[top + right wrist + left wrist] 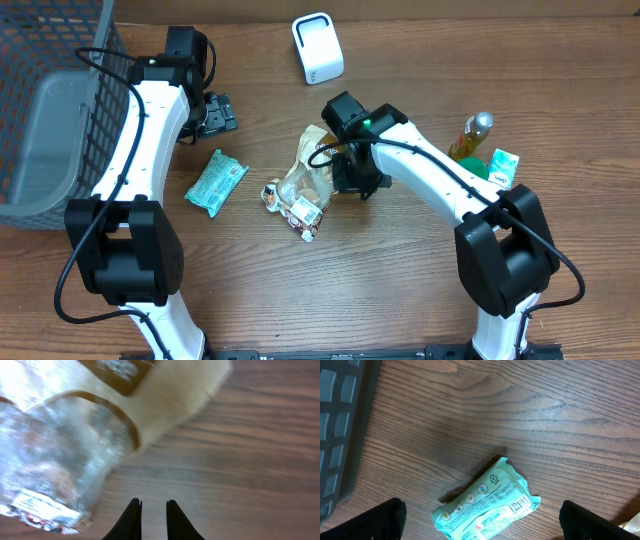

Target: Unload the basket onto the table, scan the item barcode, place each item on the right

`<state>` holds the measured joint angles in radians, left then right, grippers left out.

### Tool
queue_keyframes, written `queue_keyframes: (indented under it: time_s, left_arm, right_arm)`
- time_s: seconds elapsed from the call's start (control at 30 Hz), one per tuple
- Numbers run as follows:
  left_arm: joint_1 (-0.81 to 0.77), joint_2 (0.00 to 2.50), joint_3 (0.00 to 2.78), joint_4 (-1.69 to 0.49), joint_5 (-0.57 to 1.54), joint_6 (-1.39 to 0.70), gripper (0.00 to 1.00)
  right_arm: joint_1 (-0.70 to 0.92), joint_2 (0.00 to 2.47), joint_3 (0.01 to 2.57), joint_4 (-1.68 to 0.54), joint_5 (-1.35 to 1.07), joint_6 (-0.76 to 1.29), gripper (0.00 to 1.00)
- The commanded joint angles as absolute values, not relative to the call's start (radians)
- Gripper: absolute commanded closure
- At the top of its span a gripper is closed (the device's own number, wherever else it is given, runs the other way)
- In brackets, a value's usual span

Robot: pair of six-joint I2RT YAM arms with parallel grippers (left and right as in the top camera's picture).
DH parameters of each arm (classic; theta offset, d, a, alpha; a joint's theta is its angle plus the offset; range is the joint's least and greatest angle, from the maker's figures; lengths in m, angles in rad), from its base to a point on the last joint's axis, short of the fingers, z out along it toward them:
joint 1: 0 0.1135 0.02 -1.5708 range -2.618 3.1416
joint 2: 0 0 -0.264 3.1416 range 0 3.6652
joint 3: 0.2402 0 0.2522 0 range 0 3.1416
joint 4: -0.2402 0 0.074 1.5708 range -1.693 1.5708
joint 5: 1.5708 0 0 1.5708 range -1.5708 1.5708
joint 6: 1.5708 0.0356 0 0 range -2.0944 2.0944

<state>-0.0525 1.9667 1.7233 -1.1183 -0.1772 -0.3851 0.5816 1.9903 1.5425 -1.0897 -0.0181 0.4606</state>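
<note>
A tan and clear snack bag (300, 185) lies in the middle of the table, and in the right wrist view the snack bag (75, 435) fills the upper left. My right gripper (355, 178) sits at its right edge. The right gripper (153, 505) has its fingers nearly together; only bare wood shows in the narrow gap. A teal packet (216, 182) lies to the left, and the teal packet (487, 502) shows a barcode at its right end. My left gripper (213, 113) hovers above it. The left gripper (482, 525) is open wide. A white scanner (318, 47) stands at the back.
A dark wire basket (50, 100) with a grey liner fills the left back corner. A bottle (472, 135) and a green carton (503, 167) stand at the right.
</note>
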Motion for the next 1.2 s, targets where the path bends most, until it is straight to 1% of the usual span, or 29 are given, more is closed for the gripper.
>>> queue_keyframes:
  time_s: [0.0,0.1,0.27,0.4,0.6,0.87,1.17]
  left_arm:
    - [-0.055,1.974,1.742,-1.118,-0.191,-0.370,0.00]
    - [-0.055,1.974,1.742,-1.118,-0.191,-0.370,0.00]
    - [-0.055,1.974,1.742,-1.118,-0.191,-0.370,0.00]
    - [-0.055,1.974,1.742,-1.118,-0.191,-0.370,0.00]
    - [-0.055,1.974,1.742,-1.118,-0.191,-0.370,0.01]
    - [-0.055,1.974,1.742,-1.118,-0.191,-0.370,0.00]
    - [-0.055,1.974,1.742,-1.118,-0.191,-0.370,0.00]
  right_arm:
    - [0.591,1.962,1.526,-1.044,-0.065,0.441,0.86]
    - [0.596,1.966,1.519,-1.006,-0.142,0.442,0.87]
    - [0.616,1.967,1.475,-1.000,-0.148,0.450,0.86]
    - [0.633,1.967,1.414,-0.985,-0.149,0.512,0.86]
    - [0.677,1.968,1.335,-0.854,-0.213,0.528,0.86]
    - [0.754,1.968,1.329,-0.718,-0.248,0.527,0.83]
    - [0.770,1.968,1.330,-0.707,-0.248,0.527,0.82]
